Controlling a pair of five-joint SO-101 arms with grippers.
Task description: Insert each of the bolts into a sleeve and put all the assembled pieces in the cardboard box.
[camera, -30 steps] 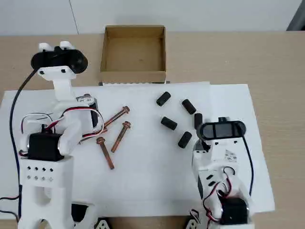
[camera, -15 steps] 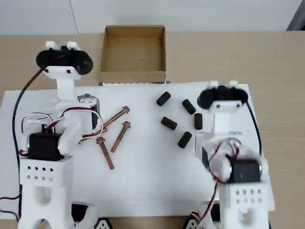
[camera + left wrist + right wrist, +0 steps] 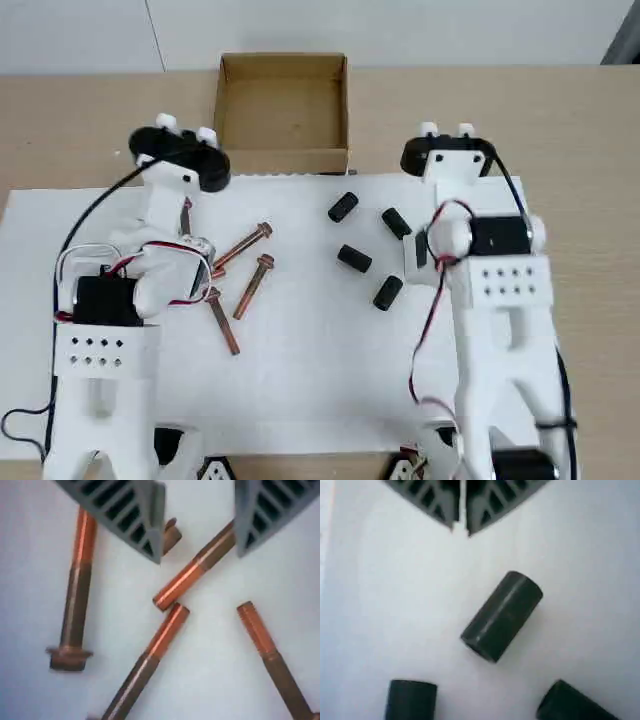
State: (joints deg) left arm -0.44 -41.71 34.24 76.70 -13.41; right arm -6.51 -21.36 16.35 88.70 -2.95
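Several copper bolts lie on the white sheet, among them one (image 3: 243,244), a second (image 3: 253,286) and a third (image 3: 222,320) beside the left arm. My left gripper (image 3: 197,550) is open just above them, with one bolt's shank (image 3: 192,575) lying between its fingers and untouched. Several black sleeves lie scattered mid-right, such as these two (image 3: 343,208) (image 3: 354,258). My right gripper (image 3: 461,527) is shut and empty, a short way from one sleeve (image 3: 501,616). The cardboard box (image 3: 280,160) stands empty at the far edge of the sheet.
The white paper sheet (image 3: 300,380) covers the table's near half, with free room in its middle and front. Both arm bases stand at the front corners. Bare wooden table (image 3: 560,110) surrounds the box.
The right arm has moved from beside the sleeves farther toward the far edge. The left arm has shifted right, toward the bolts.
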